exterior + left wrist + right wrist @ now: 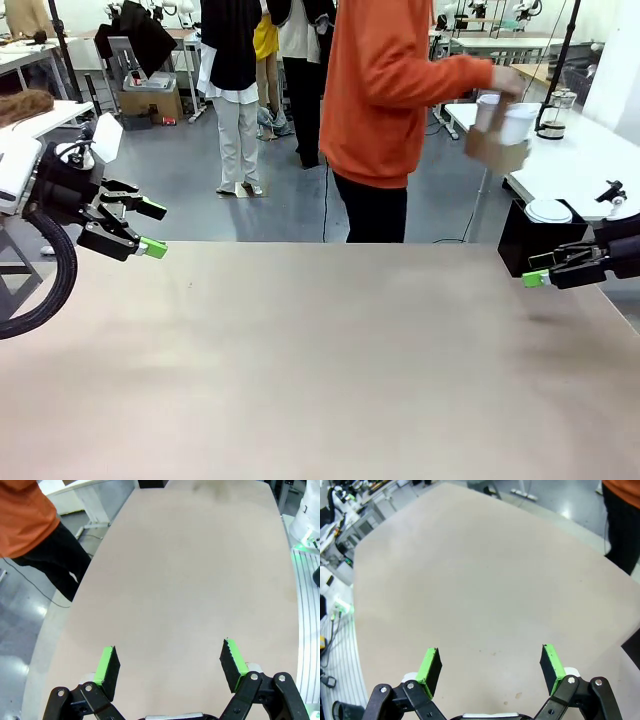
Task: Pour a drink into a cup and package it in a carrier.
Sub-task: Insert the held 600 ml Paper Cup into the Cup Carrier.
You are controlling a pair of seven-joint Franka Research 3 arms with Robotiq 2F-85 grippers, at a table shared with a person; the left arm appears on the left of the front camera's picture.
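At the far side a person in an orange top holds the brown cardboard carrier (pixel 497 152) in one hand, with a white cup (pixel 517 123) standing in it. A glass pitcher (pixel 552 115) stands on the white side table (pixel 590 165) at the back right; the drink inside is too small to make out. My left gripper (pixel 155 229) hovers open over the table's left edge, nothing between its fingers (pixel 170 662). My right gripper (pixel 537 270) hangs open at the right edge, also holding nothing (pixel 490 665).
The beige table (pixel 320 360) spreads wide between both arms. A black box (pixel 525 240) with a white lid (pixel 549 210) on top stands on the table's far right corner, close to my right gripper. More people stand farther back.
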